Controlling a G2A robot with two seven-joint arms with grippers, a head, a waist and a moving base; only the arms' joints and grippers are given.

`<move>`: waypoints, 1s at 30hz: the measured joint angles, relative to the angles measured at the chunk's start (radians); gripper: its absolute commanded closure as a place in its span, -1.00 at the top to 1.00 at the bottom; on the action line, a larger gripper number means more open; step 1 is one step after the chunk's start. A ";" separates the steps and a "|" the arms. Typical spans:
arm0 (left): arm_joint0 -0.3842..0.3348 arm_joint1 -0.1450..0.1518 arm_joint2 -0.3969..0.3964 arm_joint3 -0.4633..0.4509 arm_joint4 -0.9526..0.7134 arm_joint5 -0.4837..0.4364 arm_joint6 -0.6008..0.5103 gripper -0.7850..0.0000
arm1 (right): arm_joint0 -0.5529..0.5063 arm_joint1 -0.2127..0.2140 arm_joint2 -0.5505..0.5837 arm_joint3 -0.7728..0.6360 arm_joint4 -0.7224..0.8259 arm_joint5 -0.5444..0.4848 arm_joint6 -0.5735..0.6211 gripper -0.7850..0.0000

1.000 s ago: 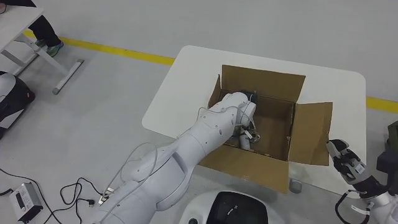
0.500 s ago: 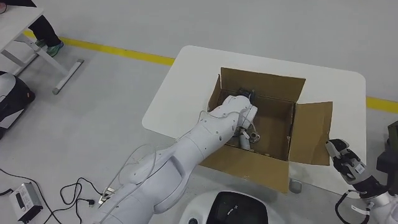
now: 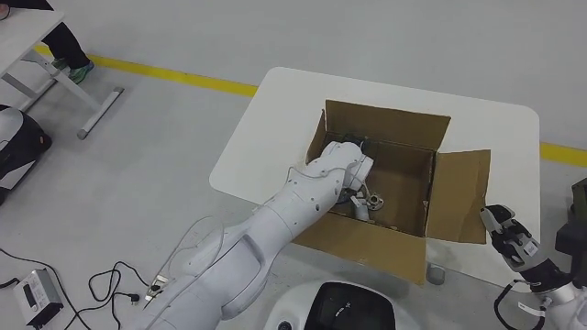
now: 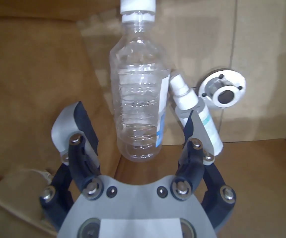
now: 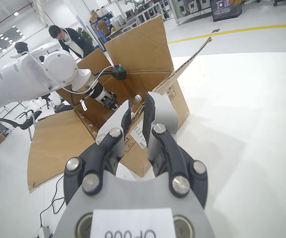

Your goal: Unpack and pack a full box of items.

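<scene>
Sitting inside the open cardboard box (image 3: 390,124) on the counter (image 3: 275,119), the left tool (image 4: 135,111) is spread wide, with the base of a clear white-capped bottle (image 4: 138,87) between its fingers. A small white spray bottle (image 4: 208,122) touches the clear bottle's side, with a metal flange (image 4: 223,92) just beside it. The right tool (image 5: 138,102) hangs outside the box, fingers drawn close together, holding nothing.

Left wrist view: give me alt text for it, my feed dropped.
The open left gripper is inside the cardboard box, lined up on a clear plastic bottle with a white cap. A small white spray bottle touches the bottle, with a metal ring fitting beside it.
</scene>
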 measured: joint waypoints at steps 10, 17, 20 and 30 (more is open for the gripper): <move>0.021 -0.003 -0.009 0.003 0.017 -0.010 -0.008 1.00 | 0.000 0.000 0.000 0.000 0.000 0.000 0.000 -0.63; 0.019 -0.013 -0.016 0.038 0.001 -0.018 0.019 0.90 | 0.000 0.000 0.000 0.000 0.000 0.000 0.000 -0.64; 0.016 -0.018 -0.018 0.067 -0.011 -0.024 0.031 0.84 | 0.000 0.000 0.000 0.000 0.000 0.000 0.000 -0.65; -0.009 -0.043 -0.007 0.139 -0.031 -0.036 0.054 -0.43 | 0.000 0.000 0.000 0.000 0.000 0.000 0.000 -0.62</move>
